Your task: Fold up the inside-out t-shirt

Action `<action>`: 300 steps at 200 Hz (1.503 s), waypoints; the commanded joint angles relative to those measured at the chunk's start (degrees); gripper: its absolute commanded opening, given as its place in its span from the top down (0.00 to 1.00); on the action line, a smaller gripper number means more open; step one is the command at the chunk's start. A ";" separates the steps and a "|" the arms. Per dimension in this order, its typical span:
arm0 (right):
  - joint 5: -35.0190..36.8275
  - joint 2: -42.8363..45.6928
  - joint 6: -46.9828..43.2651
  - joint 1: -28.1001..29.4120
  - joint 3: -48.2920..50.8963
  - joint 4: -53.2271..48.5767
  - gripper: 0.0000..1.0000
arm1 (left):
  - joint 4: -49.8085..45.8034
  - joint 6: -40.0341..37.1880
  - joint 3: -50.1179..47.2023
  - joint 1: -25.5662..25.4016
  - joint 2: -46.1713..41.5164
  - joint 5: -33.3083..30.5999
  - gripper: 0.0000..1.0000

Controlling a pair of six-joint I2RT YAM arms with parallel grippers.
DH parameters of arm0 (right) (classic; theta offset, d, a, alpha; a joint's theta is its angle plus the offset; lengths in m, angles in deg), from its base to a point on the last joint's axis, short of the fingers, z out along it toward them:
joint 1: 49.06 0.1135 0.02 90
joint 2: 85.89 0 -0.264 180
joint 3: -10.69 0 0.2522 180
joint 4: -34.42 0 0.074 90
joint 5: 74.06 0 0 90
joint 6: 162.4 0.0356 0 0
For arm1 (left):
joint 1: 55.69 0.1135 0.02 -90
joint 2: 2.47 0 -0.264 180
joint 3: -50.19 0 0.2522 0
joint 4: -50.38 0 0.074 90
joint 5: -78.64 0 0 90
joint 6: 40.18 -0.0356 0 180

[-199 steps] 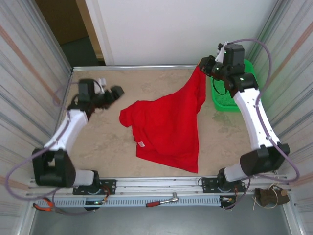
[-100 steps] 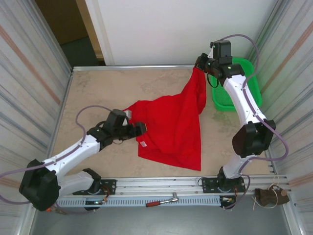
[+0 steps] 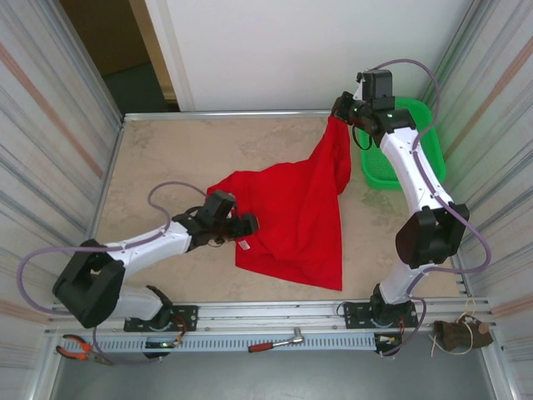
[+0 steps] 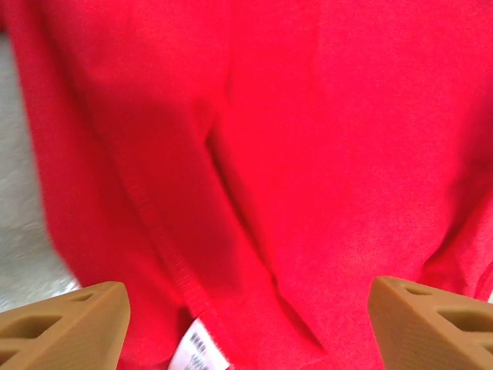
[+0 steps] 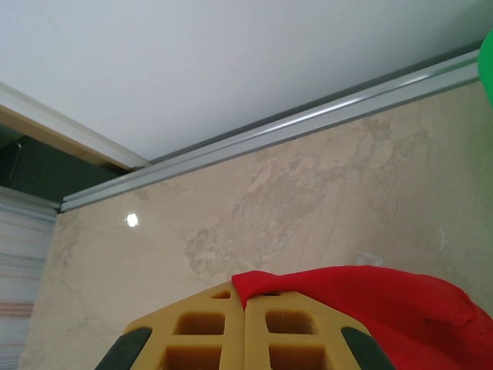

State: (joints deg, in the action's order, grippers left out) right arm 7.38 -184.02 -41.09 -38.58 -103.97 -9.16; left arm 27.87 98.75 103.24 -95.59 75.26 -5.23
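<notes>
The inside-out t-shirt (image 3: 291, 212) is bright red and lies spread on the table, with one corner lifted toward the back right. My right gripper (image 3: 340, 115) is shut on that raised corner; in the right wrist view red cloth (image 5: 362, 293) comes out from between the closed yellow fingers (image 5: 200, 327). My left gripper (image 3: 241, 227) is open at the shirt's left edge, just above the cloth. In the left wrist view its tan fingertips (image 4: 65, 320) stand wide apart over the red fabric (image 4: 308, 139), with a white label (image 4: 202, 348) between them.
A green mesh basket (image 3: 404, 171) stands at the back right, beside the right arm. A metal rail (image 3: 225, 114) borders the table's far edge. Corrugated walls close in both sides. A red-handled tool (image 3: 275, 342) lies below the front rail.
My left arm swung from the back left across to the shirt's left edge. The right gripper shifted slightly back and left, still holding the raised corner.
</notes>
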 commanded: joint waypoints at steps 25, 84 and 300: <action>0.39 4.17 -2.48 -0.20 2.63 0.12 1.00 | 4.81 -0.82 3.76 0.39 9.93 0.54 0.41; -0.41 12.44 -0.94 0.02 13.66 0.27 1.00 | -2.13 -14.04 22.00 17.59 24.89 5.72 1.00; 1.44 21.75 5.43 4.40 30.94 6.16 1.00 | -13.31 -13.31 0.34 -7.32 -4.04 -14.55 0.28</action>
State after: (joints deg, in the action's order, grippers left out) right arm 9.74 -162.05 -35.35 -33.33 -71.32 -3.78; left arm 13.97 85.55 103.15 -100.37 68.03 -13.10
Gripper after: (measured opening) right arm 0.051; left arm 0.721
